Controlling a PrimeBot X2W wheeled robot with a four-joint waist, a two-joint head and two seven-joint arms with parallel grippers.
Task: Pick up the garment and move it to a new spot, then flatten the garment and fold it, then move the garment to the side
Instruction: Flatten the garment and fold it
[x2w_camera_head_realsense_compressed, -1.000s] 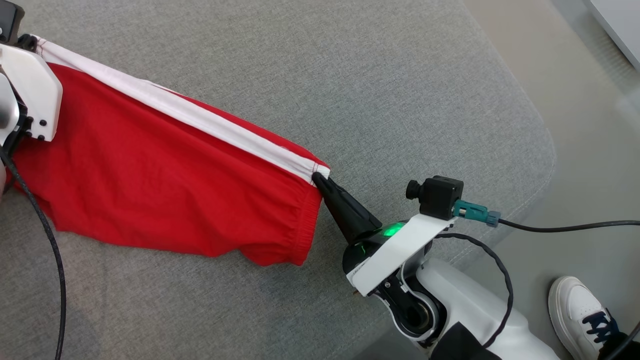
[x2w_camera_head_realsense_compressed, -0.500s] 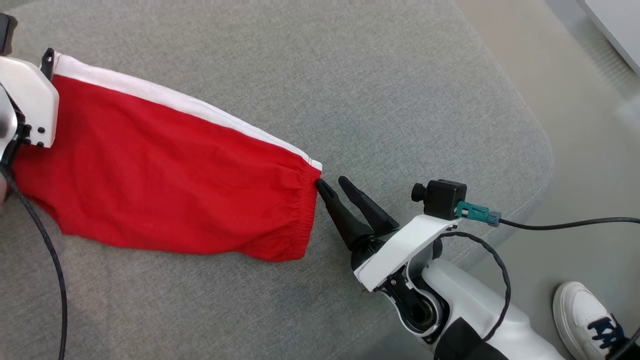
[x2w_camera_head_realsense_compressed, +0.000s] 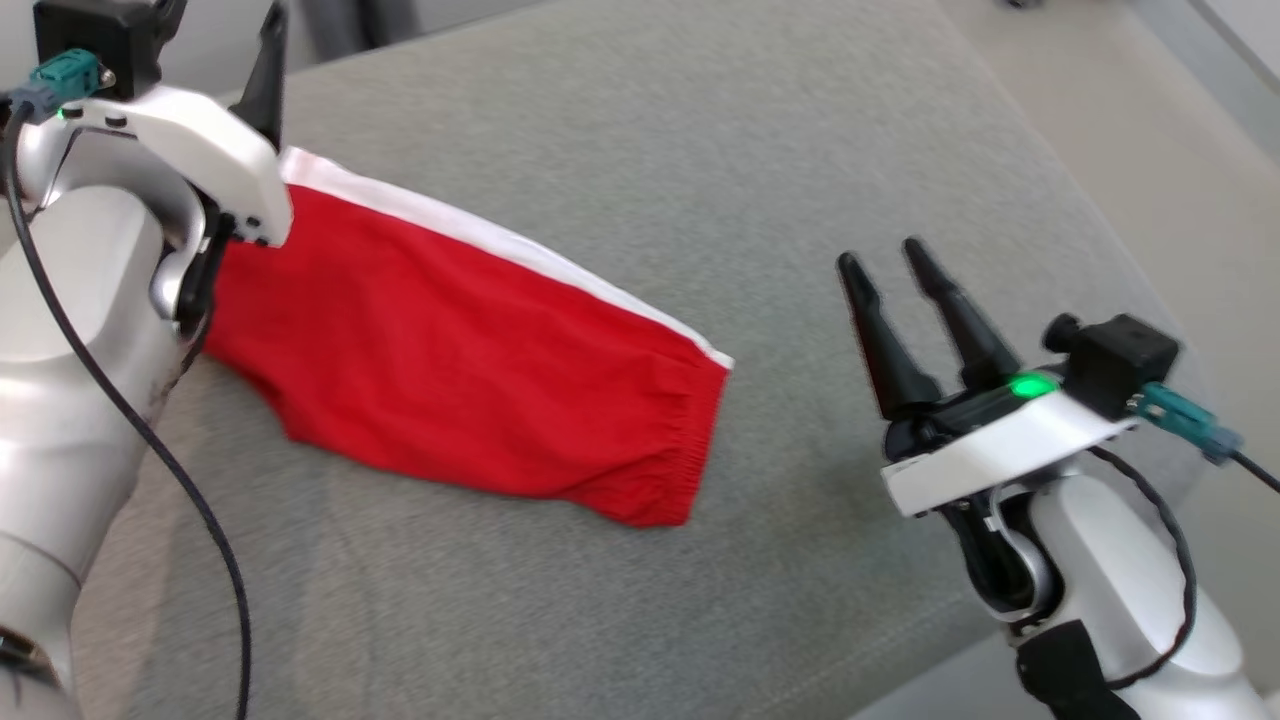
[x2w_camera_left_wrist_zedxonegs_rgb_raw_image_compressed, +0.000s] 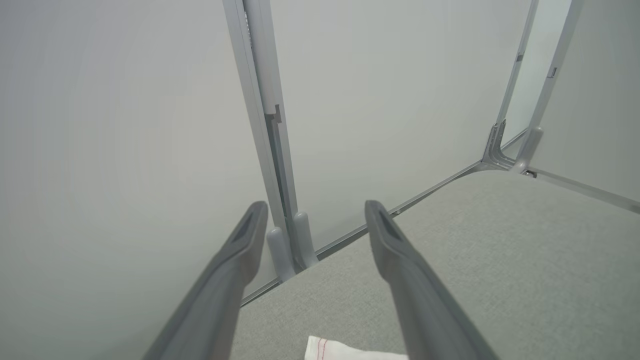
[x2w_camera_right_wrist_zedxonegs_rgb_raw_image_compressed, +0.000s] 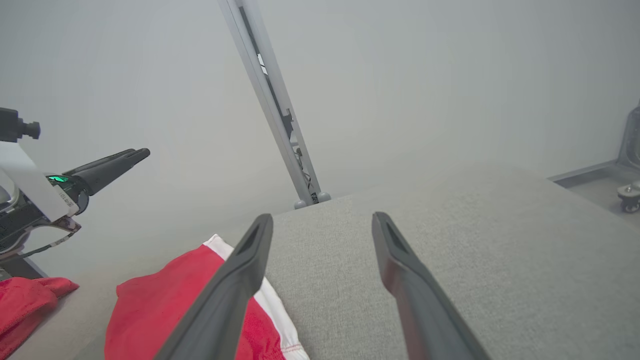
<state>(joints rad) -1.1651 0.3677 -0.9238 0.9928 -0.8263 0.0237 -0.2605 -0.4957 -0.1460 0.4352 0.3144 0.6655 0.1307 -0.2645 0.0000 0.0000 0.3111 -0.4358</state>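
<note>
The garment (x2w_camera_head_realsense_compressed: 470, 390), red shorts with a white side stripe, lies flat on the grey cushion (x2w_camera_head_realsense_compressed: 700, 150), reaching from upper left to centre. My left gripper (x2w_camera_head_realsense_compressed: 220, 30) hangs above its upper-left end, open and holding nothing. In the left wrist view the left gripper (x2w_camera_left_wrist_zedxonegs_rgb_raw_image_compressed: 315, 209) spreads wide, with a white corner of the garment (x2w_camera_left_wrist_zedxonegs_rgb_raw_image_compressed: 345, 350) below it. My right gripper (x2w_camera_head_realsense_compressed: 882, 257) is open and empty, lifted to the right of the elastic waistband end. In the right wrist view the right gripper (x2w_camera_right_wrist_zedxonegs_rgb_raw_image_compressed: 322, 219) stands above bare cushion, with the garment (x2w_camera_right_wrist_zedxonegs_rgb_raw_image_compressed: 165, 310) to its lower left.
The cushion's rounded edge drops to a beige floor (x2w_camera_head_realsense_compressed: 1150, 150) on the right. White wall panels with a metal post (x2w_camera_left_wrist_zedxonegs_rgb_raw_image_compressed: 260, 100) stand behind the cushion. A caster wheel (x2w_camera_right_wrist_zedxonegs_rgb_raw_image_compressed: 627, 192) sits at the far right. The left arm's cable (x2w_camera_head_realsense_compressed: 150, 450) hangs over the cushion's left side.
Both grippers let go of the garment's ends, opened and lifted away. The garment now lies flat on the cushion. The head camera has shifted.
</note>
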